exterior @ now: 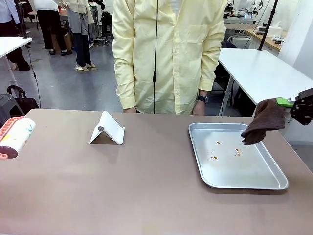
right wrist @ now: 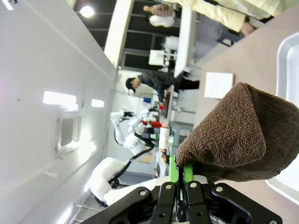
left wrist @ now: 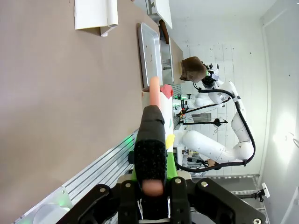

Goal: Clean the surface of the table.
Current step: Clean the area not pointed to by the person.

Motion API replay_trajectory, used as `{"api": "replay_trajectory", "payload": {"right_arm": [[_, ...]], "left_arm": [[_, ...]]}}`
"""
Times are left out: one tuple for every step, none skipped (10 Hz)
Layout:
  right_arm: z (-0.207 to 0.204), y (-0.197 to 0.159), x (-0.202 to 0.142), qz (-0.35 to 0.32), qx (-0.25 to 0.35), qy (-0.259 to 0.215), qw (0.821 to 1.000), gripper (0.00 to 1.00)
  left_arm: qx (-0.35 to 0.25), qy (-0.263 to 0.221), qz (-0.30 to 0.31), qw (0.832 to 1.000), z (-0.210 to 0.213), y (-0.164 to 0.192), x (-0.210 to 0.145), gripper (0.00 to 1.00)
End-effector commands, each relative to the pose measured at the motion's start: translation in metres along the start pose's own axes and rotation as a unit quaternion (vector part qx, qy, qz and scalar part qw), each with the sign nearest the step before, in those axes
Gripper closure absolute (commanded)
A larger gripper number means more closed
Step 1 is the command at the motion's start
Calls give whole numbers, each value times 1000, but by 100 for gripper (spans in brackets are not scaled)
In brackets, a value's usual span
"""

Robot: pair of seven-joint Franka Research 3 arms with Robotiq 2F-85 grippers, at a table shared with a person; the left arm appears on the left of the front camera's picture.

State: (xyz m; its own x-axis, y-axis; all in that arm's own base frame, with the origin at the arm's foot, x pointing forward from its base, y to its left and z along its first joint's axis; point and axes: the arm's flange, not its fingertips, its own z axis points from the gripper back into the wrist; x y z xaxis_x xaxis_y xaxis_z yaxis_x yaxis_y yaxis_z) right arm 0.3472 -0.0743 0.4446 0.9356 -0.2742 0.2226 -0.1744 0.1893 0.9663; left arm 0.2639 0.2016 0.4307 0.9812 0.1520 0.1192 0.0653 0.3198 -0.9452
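Front view. The table [exterior: 122, 181] fills the foreground, with its long axis running left to right. The right gripper [exterior: 282, 103] sits at the right edge, above the top, with its jaws pinched on a brown cloth [exterior: 263, 121]. The cloth hangs over the far right corner of the metal tray [exterior: 244, 185]. The bare table top lies below the jaws and toward the robot's left. The tray holds a few orange smears [exterior: 237, 152] and nothing else. A white stand [exterior: 107, 129] sits left of centre. A lint roller [exterior: 15, 137] is at the left edge; whether it touches the top cannot be determined.

Left wrist view. The left gripper [left wrist: 152, 165] is clamped on the lint roller's black handle [left wrist: 150, 140]. The table [left wrist: 56, 93] lies just beside it, so this arm is the nearer one to the open left half.

Right wrist view. The right gripper [right wrist: 180, 169] has its green pads pressed together on a fold of the brown cloth [right wrist: 238, 135]. The table [right wrist: 254, 58] and tray [right wrist: 287, 60] lie beyond the cloth. This arm is judged better placed for the area around the tray.
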Motion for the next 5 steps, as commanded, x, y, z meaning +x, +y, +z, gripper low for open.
{"api": "replay_trajectory", "payload": {"right_arm": [[-11,8,27,19,-92,79,992,96],[-14,9,43,35,-145,111,983,96],[-14,5,62,35,-198,143,969,96],[-13,-5,77,39,-244,156,956,96],[-14,-18,91,39,-271,169,947,96]], "left_arm": [[-2,-5,5,1000,1,-4,-1,78],[-2,-5,5,1000,1,-4,-1,78],[-2,-5,5,1000,1,-4,-1,78],[-2,-5,5,1000,1,-4,-1,78],[-2,-5,5,1000,1,-4,-1,78]]}}
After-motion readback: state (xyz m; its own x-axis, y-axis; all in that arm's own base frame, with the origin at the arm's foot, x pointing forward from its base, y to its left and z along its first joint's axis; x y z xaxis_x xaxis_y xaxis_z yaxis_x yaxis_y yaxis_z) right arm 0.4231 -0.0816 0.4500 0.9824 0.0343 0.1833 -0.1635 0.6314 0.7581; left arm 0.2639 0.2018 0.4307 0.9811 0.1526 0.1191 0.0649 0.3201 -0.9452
